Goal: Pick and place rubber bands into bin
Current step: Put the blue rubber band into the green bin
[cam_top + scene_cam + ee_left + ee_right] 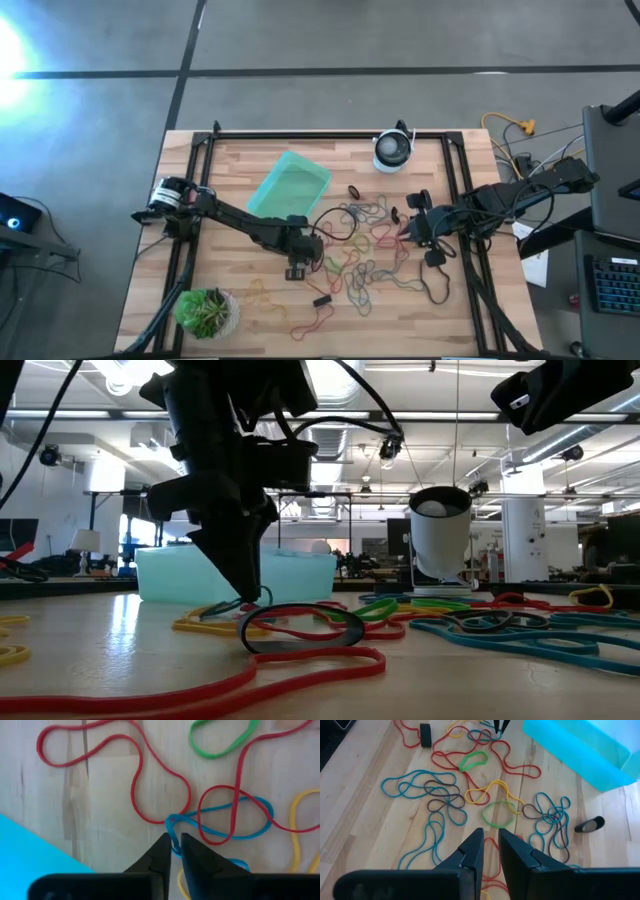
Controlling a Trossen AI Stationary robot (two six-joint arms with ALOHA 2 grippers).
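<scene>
My left arm reaches from the tabletop's (440, 300) left edge out toward the middle, bent down at the wrist so my left fingers (175, 845) point at the wood just beside the bin (290, 186). Those fingers stand nearly together, pinched on a blue rubber band (235, 822) that loops out ahead of them, crossed by a long red band (135, 785); a green band (220, 740) lies a little farther on. From table height the left arm comes straight down in front of the bin, its tips among a yellow band (200, 624) and a dark band (300, 630) standing partly on edge.

My right arm comes in from the right side and hangs above the tabletop, angled down toward the pile. My right fingers (491, 847) are held narrow with a slim gap between them and nothing in it; they touch no band.

The rubber bands (365, 245) lie scattered over the middle and near part of the tabletop, red, blue, green, yellow and dark loops, many overlapping. A few lie apart toward the near edge, close to a potted plant (207, 312) at the left corner.

The bin, teal and translucent, sits tilted on the far left half of the tabletop. No band lies inside it. A white-and-black round device (393, 150) stands at the far edge.
</scene>
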